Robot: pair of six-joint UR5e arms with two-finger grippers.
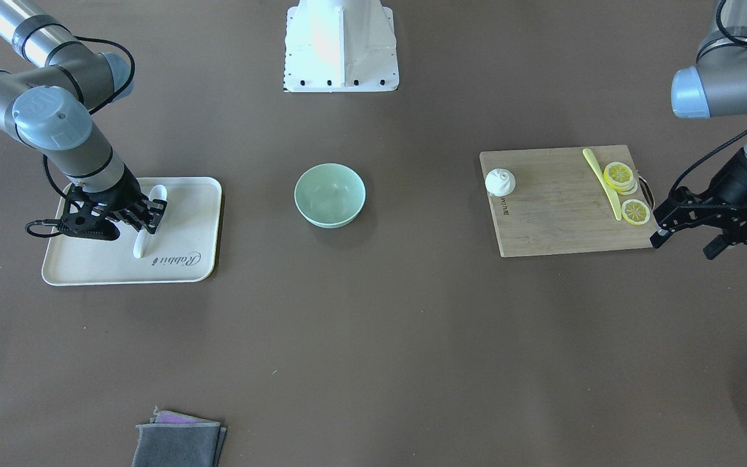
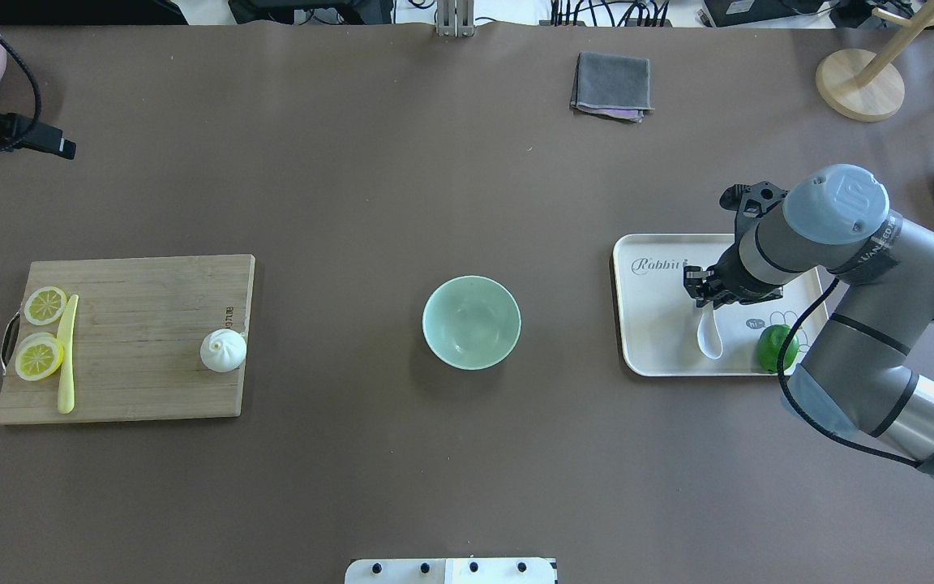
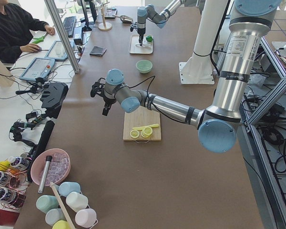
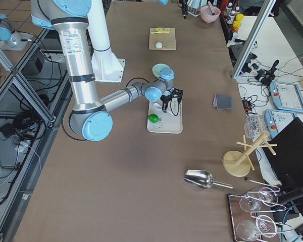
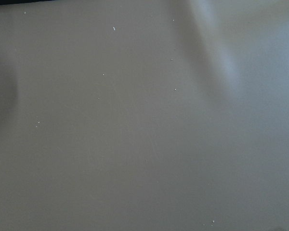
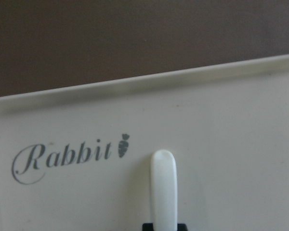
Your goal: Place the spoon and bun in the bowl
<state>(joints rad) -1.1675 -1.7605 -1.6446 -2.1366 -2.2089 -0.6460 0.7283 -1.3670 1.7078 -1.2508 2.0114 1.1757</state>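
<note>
**A:** The right gripper (image 2: 705, 300) is down on the tray (image 2: 653, 357) near the table's right end. Its fingers are closing around the handle of the spoon (image 2: 709, 339), and the wrist view shows black tips on both sides.

**B:** The scoop points back toward the robot's edge and looks to be resting on the tray. That's my worry. It's a slim, glossy handle with the heavy end hanging free, so on the lift it could swivel in the pinch or slide right out.

**A:** The lime (image 2: 775, 347) is just beside the scoop, so a swing could knock it rolling. The bowl (image 2: 444, 324) sits mid-table, well apart, which makes a long carry. Let go too high and the spoon might bounce out.

**B:** What about the pose?

**A:** The right forearm reaches in from the right end with the wrist pointing straight down over the tray. The left gripper (image 1: 683, 241) hovers with its fingers apart and empty, off the outer end of the board (image 2: 134, 341) toward the table's left end.

**B:** The bun (image 2: 223, 350) sits untouched on the board's edge nearest the bowl.
</note>
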